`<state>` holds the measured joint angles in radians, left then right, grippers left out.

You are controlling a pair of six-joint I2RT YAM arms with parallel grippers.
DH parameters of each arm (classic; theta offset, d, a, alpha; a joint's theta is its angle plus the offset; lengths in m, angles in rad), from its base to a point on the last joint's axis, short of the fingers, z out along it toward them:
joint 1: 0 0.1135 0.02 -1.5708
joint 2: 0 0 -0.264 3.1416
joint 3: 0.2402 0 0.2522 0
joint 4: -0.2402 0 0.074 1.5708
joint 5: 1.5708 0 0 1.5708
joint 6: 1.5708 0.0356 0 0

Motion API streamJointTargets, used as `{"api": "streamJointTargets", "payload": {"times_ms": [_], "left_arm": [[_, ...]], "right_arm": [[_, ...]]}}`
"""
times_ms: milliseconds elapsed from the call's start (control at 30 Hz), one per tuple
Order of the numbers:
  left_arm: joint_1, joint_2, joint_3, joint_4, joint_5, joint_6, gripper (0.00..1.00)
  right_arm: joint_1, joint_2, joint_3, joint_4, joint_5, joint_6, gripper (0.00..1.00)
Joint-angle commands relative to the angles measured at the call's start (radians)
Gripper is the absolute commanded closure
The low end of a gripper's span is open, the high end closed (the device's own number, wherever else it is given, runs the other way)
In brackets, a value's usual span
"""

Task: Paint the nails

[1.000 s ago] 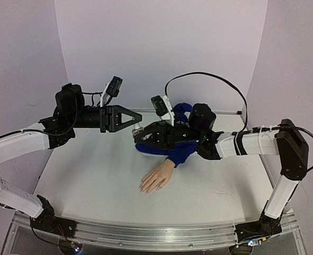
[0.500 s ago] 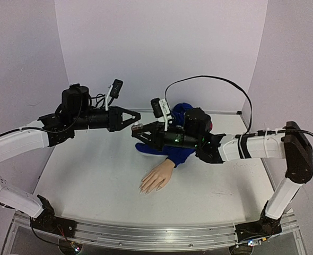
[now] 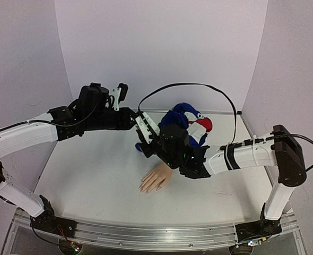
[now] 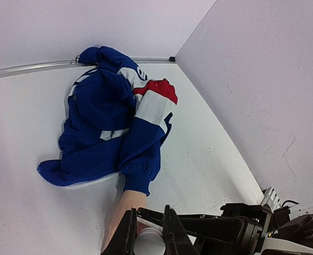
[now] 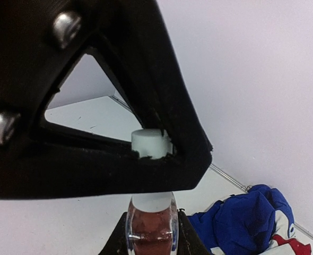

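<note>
Meeting above the table [image 3: 87, 180], both arms crowd one spot. From overhead the junction is a black tangle. I cannot separate finger from finger there, and neither bottle nor cap shows.

The wrist views settle it. The right gripper [image 5: 151, 236] is clamped on a small upright glass bottle [image 5: 151, 223] of pinkish-brown polish, and only its finger ends show at the bottom edge. The left gripper [image 4: 148, 226] is pinched on the bottle's white cap [image 5: 152, 142] from both sides. In its own view the cap is cut off at the bottom edge, just a white arc between the fingers. Seen from the right wrist, its black frame looms close and blurred, hiding most of the table.

The nails [image 3: 145, 188] are at the tips of the mannequin hand [image 3: 157, 178], which lies on the table below the joined jaws, on their near side and clear of both. They are too small to tell whether any colour is on them. From the left wrist only the beige wrist shows just beyond the jaws, with the fingers and nails hidden behind them. A blue, white and red jacket [image 4: 111, 111] is heaped beyond the jaws, its cuff around that wrist.

- **Left arm:** reaches in from the left, forearm near level, pointing right.
- **Right arm:** the first link stands upright at the right edge and the long forearm reaches left, low in front of the jacket. A black cable [image 3: 188, 85] arcs above.
</note>
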<state>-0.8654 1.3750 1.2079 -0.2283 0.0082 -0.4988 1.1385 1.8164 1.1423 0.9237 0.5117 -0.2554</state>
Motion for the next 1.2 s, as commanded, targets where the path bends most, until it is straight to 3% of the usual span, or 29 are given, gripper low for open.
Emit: {"api": "streamJointTargets", "payload": {"times_ms": [0, 167, 267, 400, 500, 600, 833, 1033, 1167], "left_arm": [[-0.002, 0.003, 0.069, -0.012, 0.071, 0.002, 0.94], [0.037, -0.035, 0.044, 0.032, 0.254, 0.047, 0.44], [0.083, -0.085, -0.018, 0.116, 0.4, 0.049, 0.34], [0.103, -0.132, -0.081, 0.218, 0.555, 0.065, 0.3], [0.103, -0.139, -0.094, 0.276, 0.639, 0.061, 0.3], [0.103, -0.137, -0.09, 0.304, 0.678, 0.05, 0.4], [0.099, -0.099, -0.067, 0.326, 0.788, 0.042, 0.58], [0.068, -0.098, -0.064, 0.326, 0.788, 0.085, 0.62], [0.063, -0.102, -0.073, 0.325, 0.751, 0.096, 0.77]], "right_arm": [[-0.048, -0.08, 0.01, 0.006, -0.179, 0.026, 1.0], [-0.215, -0.158, -0.034, -0.069, -0.859, 0.282, 1.0], [-0.289, -0.174, -0.04, -0.058, -1.177, 0.39, 1.0], [-0.334, -0.17, -0.022, -0.005, -1.462, 0.537, 1.0], [-0.339, -0.146, 0.013, 0.055, -1.638, 0.638, 1.0], [-0.34, -0.129, 0.018, 0.17, -1.707, 0.741, 1.0], [-0.338, -0.097, 0.031, 0.26, -1.699, 0.811, 1.0], [-0.339, -0.072, 0.034, 0.303, -1.653, 0.834, 1.0], [-0.338, -0.059, 0.037, 0.306, -1.628, 0.833, 1.0]]}}
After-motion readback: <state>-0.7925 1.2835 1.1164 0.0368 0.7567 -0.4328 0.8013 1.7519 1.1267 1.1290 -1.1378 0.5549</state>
